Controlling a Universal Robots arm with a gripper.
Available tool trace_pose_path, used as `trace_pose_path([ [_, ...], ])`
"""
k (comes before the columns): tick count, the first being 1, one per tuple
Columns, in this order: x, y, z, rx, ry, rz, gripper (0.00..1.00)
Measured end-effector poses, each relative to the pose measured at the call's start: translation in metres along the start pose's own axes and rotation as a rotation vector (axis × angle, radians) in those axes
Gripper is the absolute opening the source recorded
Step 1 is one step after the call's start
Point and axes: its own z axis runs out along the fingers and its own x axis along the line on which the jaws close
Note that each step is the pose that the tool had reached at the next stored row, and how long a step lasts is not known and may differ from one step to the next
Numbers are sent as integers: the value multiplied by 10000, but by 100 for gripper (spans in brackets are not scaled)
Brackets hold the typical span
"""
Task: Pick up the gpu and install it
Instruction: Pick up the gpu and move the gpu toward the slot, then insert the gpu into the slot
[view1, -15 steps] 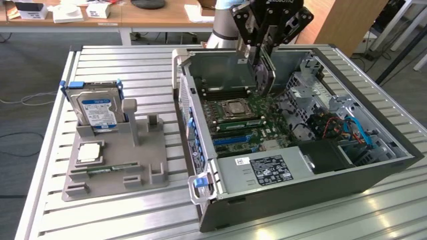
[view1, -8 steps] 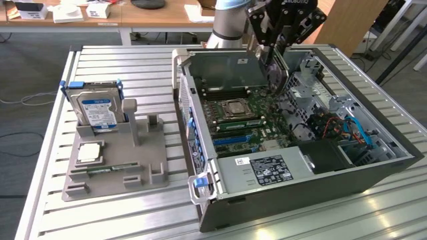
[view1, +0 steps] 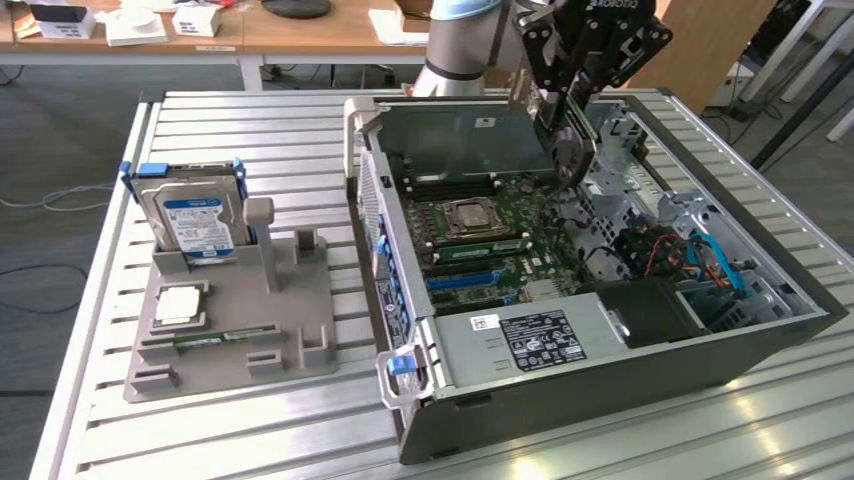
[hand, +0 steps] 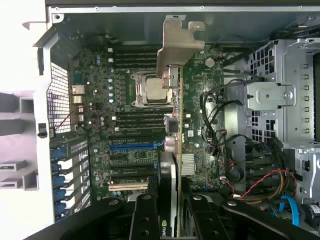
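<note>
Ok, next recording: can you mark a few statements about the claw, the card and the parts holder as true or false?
1. The claw grips the gpu over the open computer case. True.
2. The gpu is already seated in a slot. False: it hangs edge-down above the motherboard, held by the claw.
3. The hard drive stands upright in the gray holder, at the exterior view's left. True.
4. The case is closed. False: its side is open and the motherboard is exposed.
5. A memory stick lies flat on the holder. True.
</note>
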Motion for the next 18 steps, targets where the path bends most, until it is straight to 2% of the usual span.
trace_pose_path([
  [15, 0, 0, 0, 0, 0, -7, 27],
  [18, -2, 1, 1, -7, 6, -163, 27],
])
